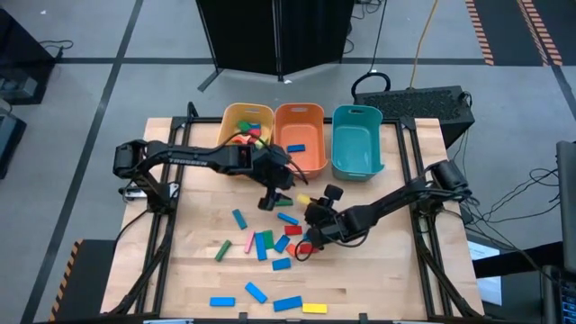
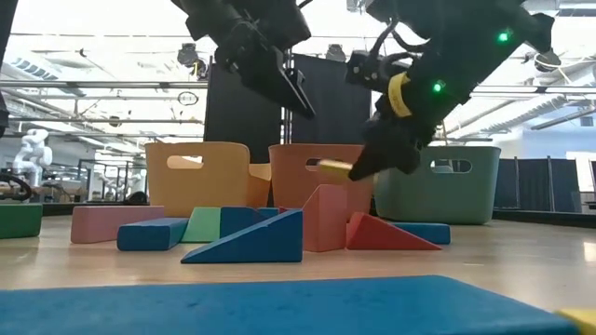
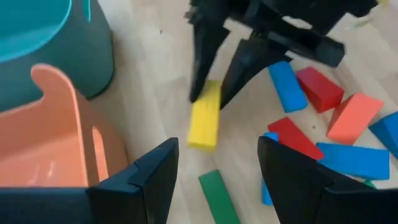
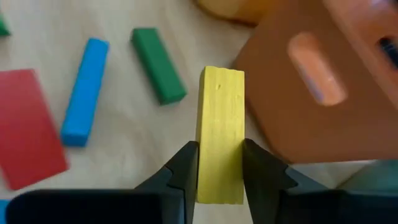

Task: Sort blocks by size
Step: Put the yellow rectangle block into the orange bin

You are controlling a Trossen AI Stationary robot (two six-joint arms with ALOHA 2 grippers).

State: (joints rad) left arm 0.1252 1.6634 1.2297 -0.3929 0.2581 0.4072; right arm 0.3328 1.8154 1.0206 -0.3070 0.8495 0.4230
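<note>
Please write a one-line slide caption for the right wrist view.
Right gripper clamps a yellow block above the table, beside the orange bin.

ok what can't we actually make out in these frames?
- Teal bin contents, except in the high view: low view shows only its wall; left wrist view cuts it at the edge.
- Yellow bin block count: partly covered by the left arm in the high view.
- Yellow bar lower end: hidden between the right gripper fingers.
- Left gripper holds nothing visible.
</note>
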